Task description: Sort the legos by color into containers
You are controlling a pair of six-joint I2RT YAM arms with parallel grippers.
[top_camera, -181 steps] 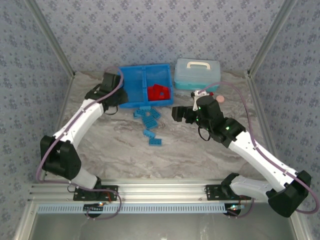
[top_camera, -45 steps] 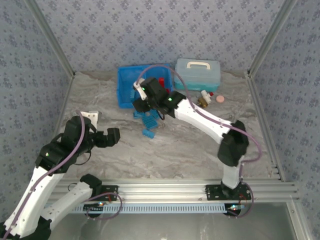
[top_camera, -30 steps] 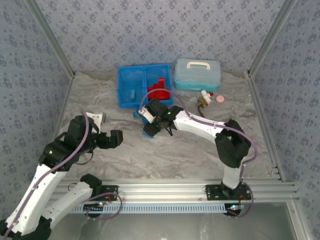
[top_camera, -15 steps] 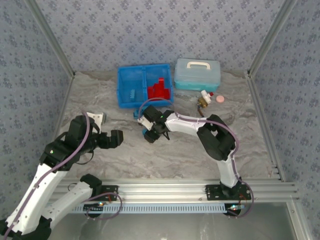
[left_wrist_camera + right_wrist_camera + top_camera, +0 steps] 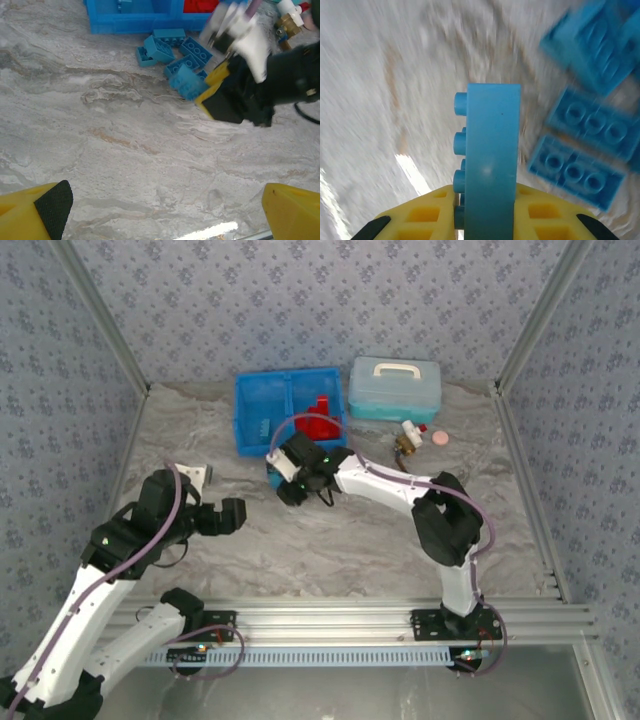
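My right gripper (image 5: 291,490) is shut on a light blue lego (image 5: 490,160), held on edge with its studs to the left, just above the table. Several more light blue legos (image 5: 167,47) lie loose in front of the bright blue tray (image 5: 241,415); the right wrist view shows them at the right (image 5: 585,120). The tray's left container holds a light blue lego (image 5: 263,427). Its right container holds red legos (image 5: 318,418). My left gripper (image 5: 232,517) hovers open over bare table at the left, well away from the pile, its yellow fingers (image 5: 35,212) wide apart.
A pale-blue lidded case (image 5: 395,388) stands right of the tray. A brass-and-white fitting (image 5: 407,438) and a pink disc (image 5: 438,439) lie in front of it. Bare marbled table stretches along the near side and the left.
My right gripper has closed on a light blue lego at the pile and drawn back a little toward the tray. The left arm has moved away from the tray and its gripper has opened.
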